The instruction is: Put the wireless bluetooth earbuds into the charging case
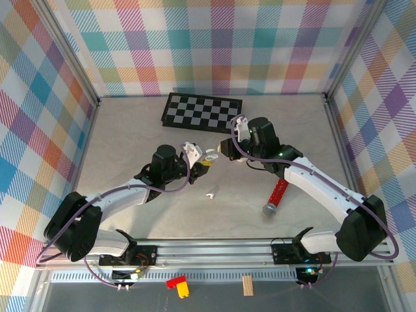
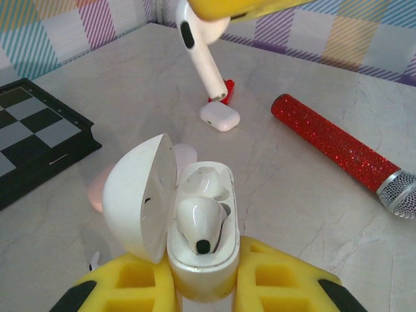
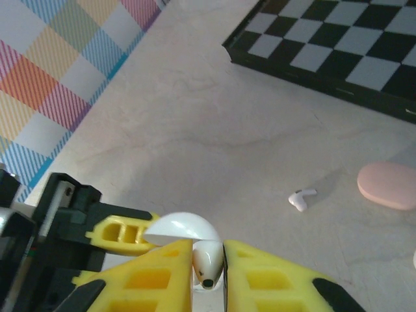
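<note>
My left gripper (image 2: 203, 281) (image 1: 200, 162) is shut on the base of a white charging case (image 2: 203, 257), held above the table with its lid (image 2: 138, 197) swung open to the left. One white earbud (image 2: 200, 225) sits in the near slot, and the far slot (image 2: 205, 182) holds none. My right gripper (image 3: 208, 263) (image 1: 221, 150) is shut on a second white earbud (image 3: 208, 259) (image 2: 203, 55). That earbud hangs stem down just above and beyond the open case. A loose earbud (image 1: 210, 194) (image 3: 300, 198) lies on the table.
A chessboard (image 1: 201, 112) (image 3: 338, 45) lies at the back. A red glitter microphone (image 1: 276, 195) (image 2: 338, 146) rests to the right. A pink case (image 3: 389, 185) (image 2: 97, 188) and a closed white case (image 2: 220, 117) lie on the table nearby.
</note>
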`<state>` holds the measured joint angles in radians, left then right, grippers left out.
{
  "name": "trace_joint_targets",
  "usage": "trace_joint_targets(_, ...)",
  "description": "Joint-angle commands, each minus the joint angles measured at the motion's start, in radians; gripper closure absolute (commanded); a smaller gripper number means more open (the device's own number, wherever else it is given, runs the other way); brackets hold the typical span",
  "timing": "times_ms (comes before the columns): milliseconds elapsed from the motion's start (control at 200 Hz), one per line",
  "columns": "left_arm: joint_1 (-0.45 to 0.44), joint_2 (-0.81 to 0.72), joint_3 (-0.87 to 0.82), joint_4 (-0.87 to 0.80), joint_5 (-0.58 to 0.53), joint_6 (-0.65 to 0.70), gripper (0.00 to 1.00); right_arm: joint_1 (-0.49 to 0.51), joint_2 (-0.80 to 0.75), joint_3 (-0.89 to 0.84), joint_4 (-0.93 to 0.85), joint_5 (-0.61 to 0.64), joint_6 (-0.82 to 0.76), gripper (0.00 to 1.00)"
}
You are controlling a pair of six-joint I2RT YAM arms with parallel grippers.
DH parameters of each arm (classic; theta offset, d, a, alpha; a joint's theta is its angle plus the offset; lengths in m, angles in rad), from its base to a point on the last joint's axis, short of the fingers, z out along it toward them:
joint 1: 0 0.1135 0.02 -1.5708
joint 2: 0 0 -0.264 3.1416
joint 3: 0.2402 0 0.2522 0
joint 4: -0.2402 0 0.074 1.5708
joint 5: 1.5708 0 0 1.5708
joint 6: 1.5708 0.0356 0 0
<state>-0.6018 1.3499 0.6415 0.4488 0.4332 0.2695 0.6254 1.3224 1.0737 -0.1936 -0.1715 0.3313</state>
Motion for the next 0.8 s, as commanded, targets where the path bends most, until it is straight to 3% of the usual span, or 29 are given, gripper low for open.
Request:
trace_joint_targets(0,-0.010,0.007,0.032,0.058,0.007,-0.028,1.00,-0.009,-0.014,0.026,0.057,-0.042,-0.013,0.83)
trace_joint_targets(800,-0.009,0.008,0.050,0.116,0.008,-0.108,1.00,-0.010,0.046,0.046,0.029,-0.060,-0.031,0.83)
